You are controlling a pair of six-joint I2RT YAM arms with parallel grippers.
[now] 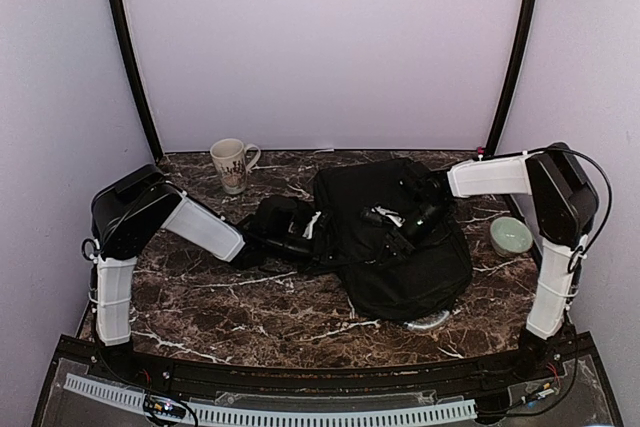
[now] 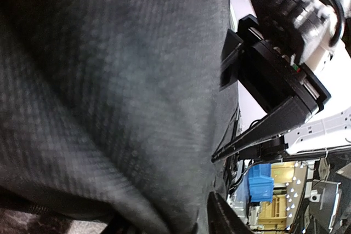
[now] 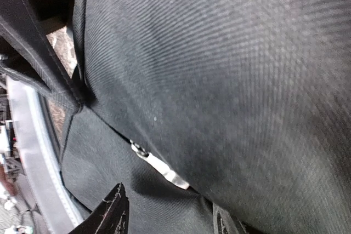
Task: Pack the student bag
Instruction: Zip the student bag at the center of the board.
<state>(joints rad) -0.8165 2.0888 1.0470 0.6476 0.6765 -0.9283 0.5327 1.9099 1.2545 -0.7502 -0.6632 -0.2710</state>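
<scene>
The student bag [image 1: 400, 237] lies on the table [image 1: 200, 297], right of the middle. A mug [image 1: 231, 164] stands at the far edge, left of the bag; a bowl [image 1: 510, 236] sits at the right edge.

Both arms [image 1: 200, 227] inward, right tool [image 3: 167, 206] parted.

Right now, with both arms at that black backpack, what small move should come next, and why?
Probably ease the right gripper forward onto the pale zipper pull and close. Its fingers stand apart just short of it, and I see no opening in the student bag yet.

Black student bag [image 1: 420, 269]; bowl [image 1: 510, 235] perhaps pale-green
</scene>
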